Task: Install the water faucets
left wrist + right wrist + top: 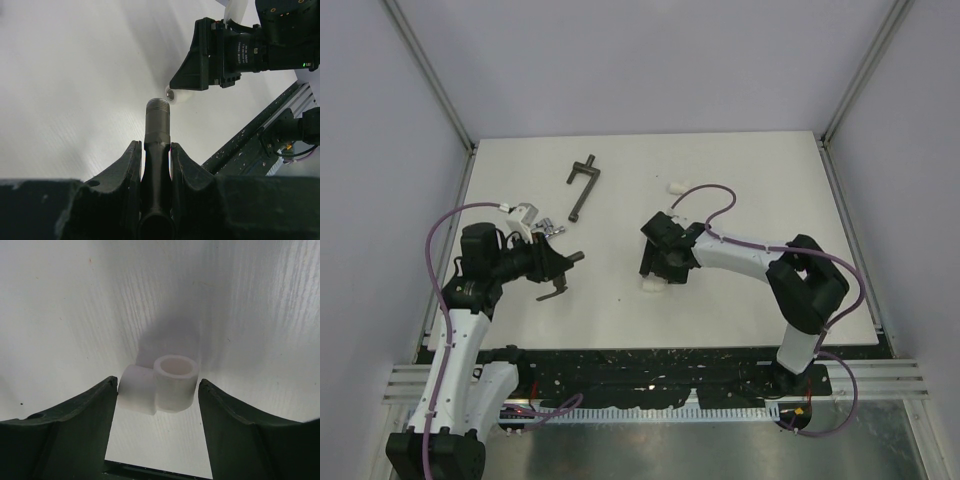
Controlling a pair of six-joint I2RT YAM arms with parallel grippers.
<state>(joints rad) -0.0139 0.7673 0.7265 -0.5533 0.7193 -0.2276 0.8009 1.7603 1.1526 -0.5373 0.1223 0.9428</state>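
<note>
1. Left gripper: it stands narrow and is clamped on the dark faucet. You will see the faucet body pinched between both fingers, with its threaded end projecting past the fingertips. The faucet is held clear of the bench, toward the left edge, and its threaded end points at the right gripper. Its thin lever handle hangs below the fingers in the top view.

2. Right gripper: it sits low over the middle of the bench with a white elbow fitting between its fingers. The fitting rests on the bench with one socket facing up. Both fingers stand close against its sides, but you cannot tell whether they are pressing on it.

3. Silver faucet: you will find it near the left edge, just beyond the left gripper. The white piece beside it is part of the left gripper.

4. T-handled bar: it lies flat toward the far edge, left of centre.

5. A second small white fitting sits near the far edge, well apart from both grippers.
</note>
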